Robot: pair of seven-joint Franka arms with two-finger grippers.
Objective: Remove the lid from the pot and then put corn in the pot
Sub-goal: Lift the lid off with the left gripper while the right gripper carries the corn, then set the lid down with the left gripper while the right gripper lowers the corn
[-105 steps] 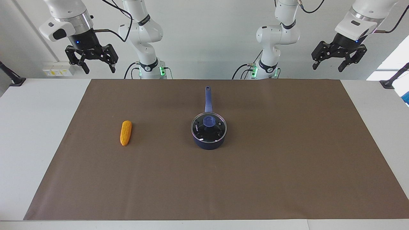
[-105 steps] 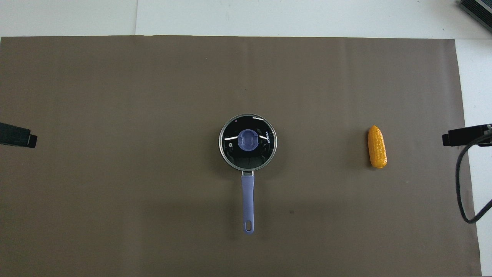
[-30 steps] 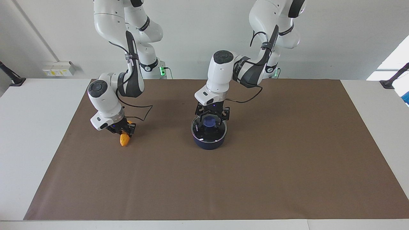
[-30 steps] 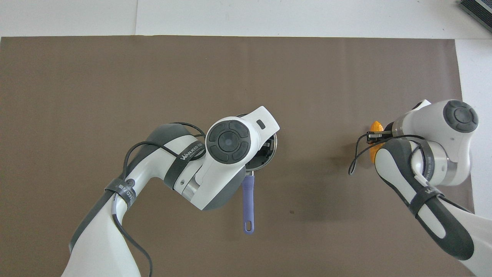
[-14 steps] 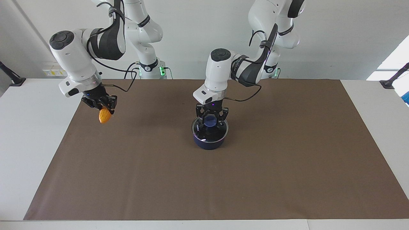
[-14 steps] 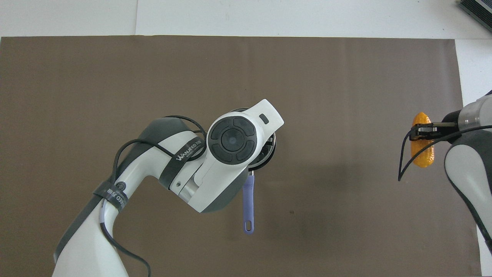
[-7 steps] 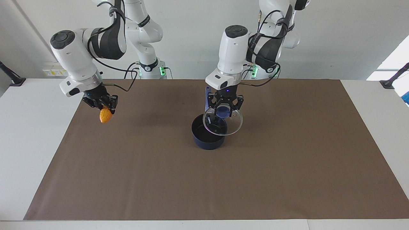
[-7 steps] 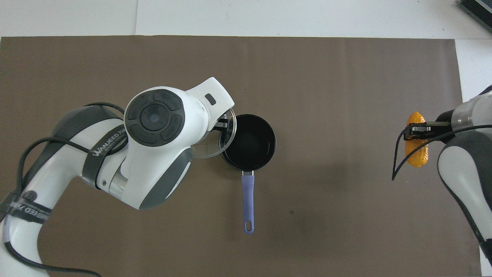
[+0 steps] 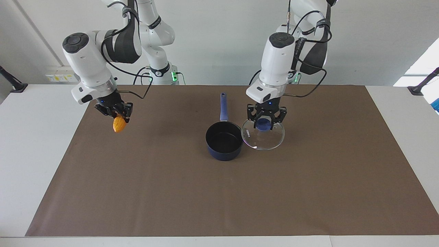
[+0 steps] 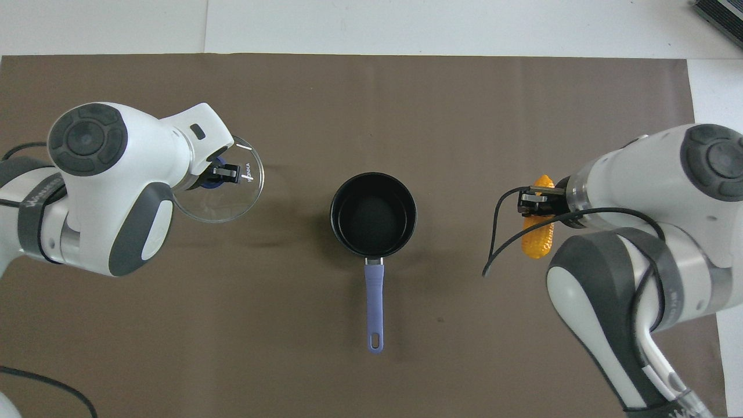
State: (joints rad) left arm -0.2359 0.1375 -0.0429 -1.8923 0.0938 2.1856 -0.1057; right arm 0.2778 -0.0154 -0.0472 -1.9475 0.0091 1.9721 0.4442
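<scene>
Facing view, items as you will find them, all placed against the pot (image 9: 224, 141): it stands open on the brown mat (image 9: 219, 192) at the middle of the table (image 9: 31, 144), black inside showing, its long blue handle (image 9: 223, 106) pointing toward the robots. Lid (image 9: 263, 135): off the pot, held in the air just beside it toward the left arm's end of the table, glass disc tilted, its rim close to the pot's rim; you cannot tell from here whether the two touch. Left gripper (image 9: 264, 122): over the mat beside the pot, jaws pinching the lid's blue knob (image 9: 263, 124). Corn (image 9: 118, 123): in the air well apart from the pot, toward the right arm's end of the table, over the mat near its edge, held roughly level, lengthwise front to back. Right gripper (image 9: 114, 111): jaws clamped on the corn's upper part. Overhead view, same items: pot (image 10: 373, 214), lid (image 10: 226, 188), corn (image 10: 538, 235), with the pot lying between the lid and the corn.
</scene>
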